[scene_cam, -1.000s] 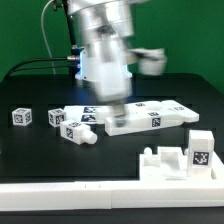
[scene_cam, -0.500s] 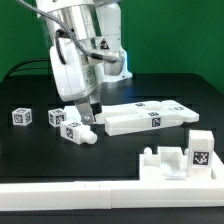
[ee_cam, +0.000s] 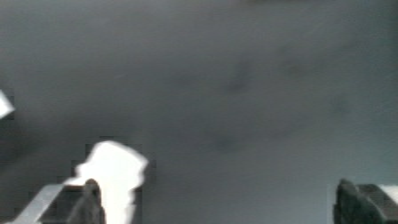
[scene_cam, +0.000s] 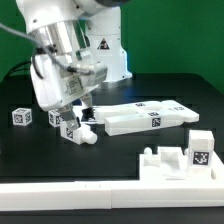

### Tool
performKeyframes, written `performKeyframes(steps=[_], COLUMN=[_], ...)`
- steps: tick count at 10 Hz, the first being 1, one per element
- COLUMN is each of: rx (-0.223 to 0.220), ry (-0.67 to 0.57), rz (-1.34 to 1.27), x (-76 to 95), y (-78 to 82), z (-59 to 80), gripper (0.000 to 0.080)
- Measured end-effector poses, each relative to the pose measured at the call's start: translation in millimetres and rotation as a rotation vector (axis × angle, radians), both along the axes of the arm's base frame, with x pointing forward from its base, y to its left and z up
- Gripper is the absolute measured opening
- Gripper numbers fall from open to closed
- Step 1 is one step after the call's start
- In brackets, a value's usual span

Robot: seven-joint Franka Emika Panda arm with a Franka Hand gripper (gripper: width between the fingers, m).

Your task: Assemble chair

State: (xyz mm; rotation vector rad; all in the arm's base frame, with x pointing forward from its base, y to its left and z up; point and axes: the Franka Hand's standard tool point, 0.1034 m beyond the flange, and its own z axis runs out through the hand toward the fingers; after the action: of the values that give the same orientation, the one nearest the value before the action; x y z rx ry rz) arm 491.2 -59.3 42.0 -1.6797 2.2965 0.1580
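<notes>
Hand: the hand [scene_cam: 72, 112] hangs tilted at the end of the arm [scene_cam: 62, 55], over the half of the bench [scene_cam: 150, 85] on the exterior view's left; its fingers [ee_cam: 71, 205] stand wide apart with dark bench surface and part of a white piece between them, and it holds nothing.
Wrist view: a white piece, blurred, shows just beside one finger; which part it is cannot be told.
Pegged piece: a small white pegged piece [scene_cam: 76, 130] with a square tag lies on the bench directly under the hand, apart from it.
Small block: a tagged small block [scene_cam: 55, 118] sits just beside the pegged piece, partly behind the hand.
Flat panel: the long flat panel [scene_cam: 150, 116] of the chair lies near the bench's middle, toward the exterior view's right of the hand, tags facing up.
Blocky piece: a chunky blocky piece [scene_cam: 175, 162] stands near the front on the exterior view's right, with one tag upright on it.
Lone cube: a tagged lone cube [scene_cam: 20, 117] rests well to the exterior view's left.
Front edge: a plain white ledge [scene_cam: 90, 195] runs along the bench's front.
</notes>
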Motion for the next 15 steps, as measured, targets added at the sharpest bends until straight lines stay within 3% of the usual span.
performKeyframes(steps=[2, 4, 6, 8, 9, 13, 15], rx=[-0.008, -0.012, 0.024, 0.008, 0.003, -0.015, -0.015], ry=[0.027, 0.027, 0.041, 0.049, 0.071, 0.098, 0.098], rz=[-0.006, 0.001, 0.04, -0.066, -0.086, -0.141, -0.14], x=[3.9, 2.1, -5.1, -25.1, -33.9, -37.9, -37.8], y=[8.3, 5.5, 4.4, -11.5, -10.0, -6.9, -7.0], z=[0.3, -0.9, -4.0, -17.3, -25.8, -36.7, -36.7], gripper=[0.0649, 0.0649, 0.0649, 0.0649, 0.0649, 0.0649, 0.0427])
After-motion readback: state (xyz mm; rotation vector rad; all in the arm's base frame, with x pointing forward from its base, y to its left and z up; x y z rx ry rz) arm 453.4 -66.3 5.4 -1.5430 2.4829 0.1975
